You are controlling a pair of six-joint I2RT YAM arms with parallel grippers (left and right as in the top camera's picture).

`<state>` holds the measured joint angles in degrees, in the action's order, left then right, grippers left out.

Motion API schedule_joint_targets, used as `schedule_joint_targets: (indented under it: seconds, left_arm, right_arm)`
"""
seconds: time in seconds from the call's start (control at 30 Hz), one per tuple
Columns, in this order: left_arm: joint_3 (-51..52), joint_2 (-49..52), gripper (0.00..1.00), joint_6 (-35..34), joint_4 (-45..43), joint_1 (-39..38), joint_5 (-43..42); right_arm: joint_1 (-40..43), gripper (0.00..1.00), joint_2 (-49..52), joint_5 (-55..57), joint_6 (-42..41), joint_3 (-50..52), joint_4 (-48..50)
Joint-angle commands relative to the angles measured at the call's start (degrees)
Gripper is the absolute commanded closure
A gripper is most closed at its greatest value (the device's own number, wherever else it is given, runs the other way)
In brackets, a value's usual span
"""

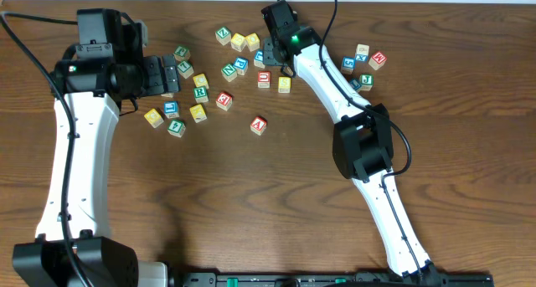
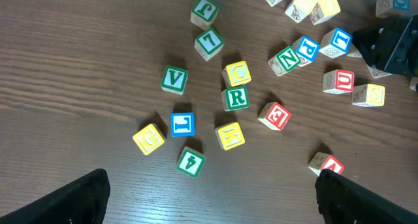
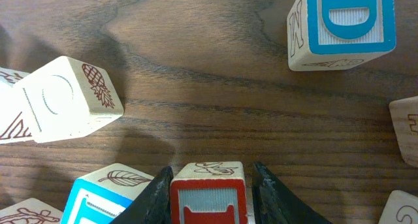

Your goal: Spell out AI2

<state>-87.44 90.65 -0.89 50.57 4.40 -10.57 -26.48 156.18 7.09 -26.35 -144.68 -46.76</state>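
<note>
Dark wooden table (image 1: 469, 153) under two white robot arms, with many small alphabet cubes strewn across its far half, none lined up into a word.

Right gripper (image 3: 212, 172) low in the cluster near the middle of the far edge. Fingers close on either side of a red-framed cube (image 3: 209, 201) resting on the wood. Hard to tell whether the pads press on it or stand just off its sides. Letter on that cube cut off by the bottom of the wrist view, so possibly the I, but not readable.

Just beside it, a blue-framed cube (image 3: 98, 201), its character likewise hidden. Farther off, a blue D cube (image 3: 349, 21) and a pineapple-marked cube (image 3: 68, 96).

Left gripper (image 1: 170, 74) spread fully wide, holding nothing, hovering over the left part of the scatter above cubes such as a green R (image 2: 236, 98) and a green 4 (image 2: 191, 161).

Red A cube (image 1: 258, 125) lying alone, apart from the rest and nearer the centre of the table than any other. Blue 2 not picked out in any view.

Judged progress: early. No letter placed in a row yet; at most the A lying clear of the pile and a second cube about to be gripped. Left to do: lifting that cube, finding the 2, and setting all three side by side in order.
</note>
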Motion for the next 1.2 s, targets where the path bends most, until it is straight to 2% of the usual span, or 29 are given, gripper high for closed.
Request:
schedule_joint_targets:
  seconds: [0.0, 0.33, 0.67, 0.77, 0.93, 1.17]
  left_arm:
    - [0.13, 0.00, 0.00, -0.09, 0.09, 0.04, 0.15]
    - [0.13, 0.00, 0.00, -0.09, 0.09, 0.04, 0.13]
    - [0.13, 0.00, 0.00, -0.09, 0.07, 0.02, 0.15]
    - [0.13, 0.00, 0.00, -0.09, 0.09, 0.04, 0.13]
    - [0.13, 0.00, 0.00, -0.09, 0.09, 0.04, 0.13]
    - [0.13, 0.00, 0.01, -0.09, 0.07, 0.04, 0.13]
  right_arm:
    - [-0.42, 0.68, 0.48, -0.13, 2.58, 0.07, -0.07]
    - [-0.39, 0.76, -0.26, -0.13, 4.61, 0.04, 0.26]
    - [-0.24, 0.80, -8.31, -0.20, 4.79, 0.02, -3.10]
    - [-0.24, 0.83, -11.67, -0.20, 4.90, 0.02, -6.40]
    - [-0.24, 0.82, -17.05, -2.91, 7.69, 0.04, -13.97]
    - [-0.35, 0.80, -19.47, -12.20, 8.09, 0.07, -29.92]
